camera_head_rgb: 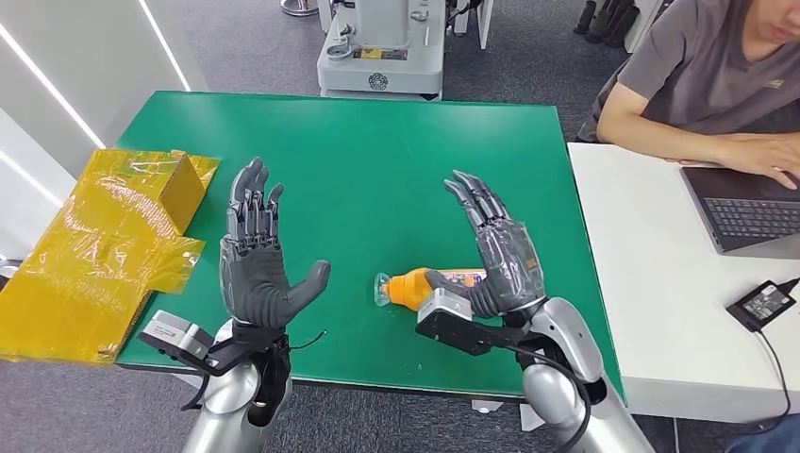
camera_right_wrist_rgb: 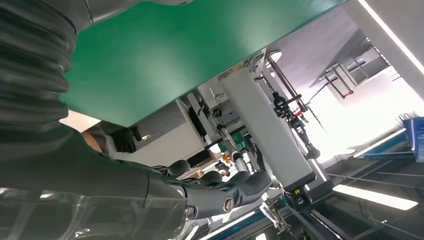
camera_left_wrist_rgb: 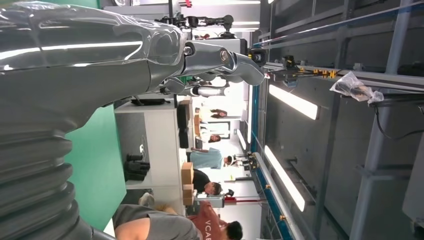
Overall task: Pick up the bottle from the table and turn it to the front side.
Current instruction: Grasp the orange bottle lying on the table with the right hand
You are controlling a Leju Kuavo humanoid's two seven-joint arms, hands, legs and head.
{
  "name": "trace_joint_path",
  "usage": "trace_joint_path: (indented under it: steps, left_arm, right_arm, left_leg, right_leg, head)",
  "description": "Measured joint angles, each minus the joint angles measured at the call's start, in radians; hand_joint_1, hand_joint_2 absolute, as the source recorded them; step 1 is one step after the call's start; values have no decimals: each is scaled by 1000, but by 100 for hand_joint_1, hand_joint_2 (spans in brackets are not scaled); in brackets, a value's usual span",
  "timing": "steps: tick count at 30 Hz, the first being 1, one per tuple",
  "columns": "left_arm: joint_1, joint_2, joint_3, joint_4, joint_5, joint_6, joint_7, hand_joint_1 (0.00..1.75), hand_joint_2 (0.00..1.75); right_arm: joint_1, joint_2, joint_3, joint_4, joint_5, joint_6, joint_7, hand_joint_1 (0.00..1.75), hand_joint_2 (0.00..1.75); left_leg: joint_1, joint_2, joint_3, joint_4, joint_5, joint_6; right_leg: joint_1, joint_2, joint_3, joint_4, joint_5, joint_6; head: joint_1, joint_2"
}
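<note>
Green table [camera_head_rgb: 377,160] fills frame centre; yellow film-wrapped box [camera_head_rgb: 104,236] at left edge. Left hand [camera_head_rgb: 257,260] centre-left, raised, fingers spread, empty. Right hand [camera_head_rgb: 495,250] lower centre-right, fingers apart, holding nothing, thumb well above the bottle [camera_head_rgb: 415,285]. Bottle lies on its side, lower centre, partly hidden behind that hand. Risk: round bottle may roll away if the thumb nudges it before the fingers close.

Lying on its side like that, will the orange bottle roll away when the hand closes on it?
Probably. The bottle looks round-bodied and lies flat on smooth green table, so nudging may roll it. It looks large, but likely light.
</note>
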Motion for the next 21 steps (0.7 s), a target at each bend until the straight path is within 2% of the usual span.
trace_joint_path:
  steps: [4, 10, 13, 16, 21]
  left_arm:
    - [-10, 0, 0, 0, 1, -6, 8, 0, 175]
    - [-16, 3, -4, 0, 18, -6, 21, 0, 175]
    - [-17, 6, -11, 0, 27, -3, 31, 0, 175]
    - [-21, 8, -18, 0, 35, -6, 39, 0, 175]
    - [-30, 8, -25, 0, 37, -9, 47, 0, 175]
  right_arm:
    - [-64, -28, 10, 31, -3, 119, 30, 0, 175]
    - [-282, -103, 69, 190, -70, 389, 32, 0, 175]
    - [-384, -144, 125, 280, -133, 492, 25, 0, 175]
    - [-455, -179, 194, 357, -176, 532, 25, 0, 175]
    - [-500, -206, 265, 429, -193, 536, 25, 0, 175]
  left_leg:
    - [0, 0, 0, 0, 0, 0]
    - [0, 0, 0, 1, 2, 2]
    - [0, -1, 0, 1, 2, 2]
    - [0, -1, 0, 1, 2, 2]
    - [0, -1, -1, 1, 2, 2]
  right_leg:
    - [0, 0, 0, 0, 0, 0]
    - [0, 0, 0, 0, 3, 1]
    - [0, -1, 0, 0, 3, 1]
    - [0, -1, 0, 0, 3, 1]
    - [0, -1, 0, 0, 2, 1]
  head:
    - [0, 0]
    - [0, 0]
    - [0, 0]
    - [0, 0]
    - [0, 0]
